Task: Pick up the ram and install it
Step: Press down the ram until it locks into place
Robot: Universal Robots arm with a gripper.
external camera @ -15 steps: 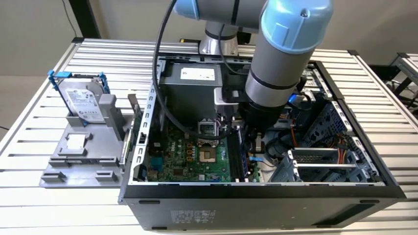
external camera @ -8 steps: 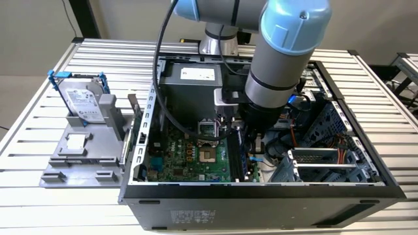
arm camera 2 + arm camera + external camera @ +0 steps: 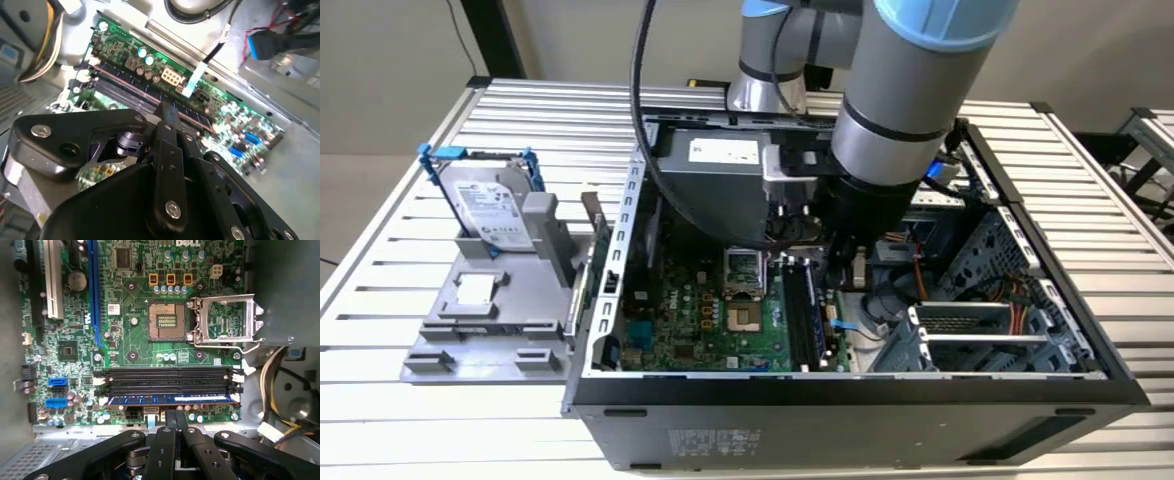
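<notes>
Ram (image 3: 170, 399) lies blue along the motherboard (image 3: 135, 340) slot nearest the case wall, apparently seated. Install step looks all but done; pressing it fully home calls for even downward force. Claw (image 3: 175, 416) sits pinched narrow, empty, just beside it. Slatted metal tabletop (image 3: 400, 240) carries the open case (image 3: 854, 400).

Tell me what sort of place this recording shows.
Likely a robot lab bench for PC assembly: an open computer case lies on a slatted metal table, a hard drive stands in a grey fixture, and the arm's claw sits by the ram.
</notes>
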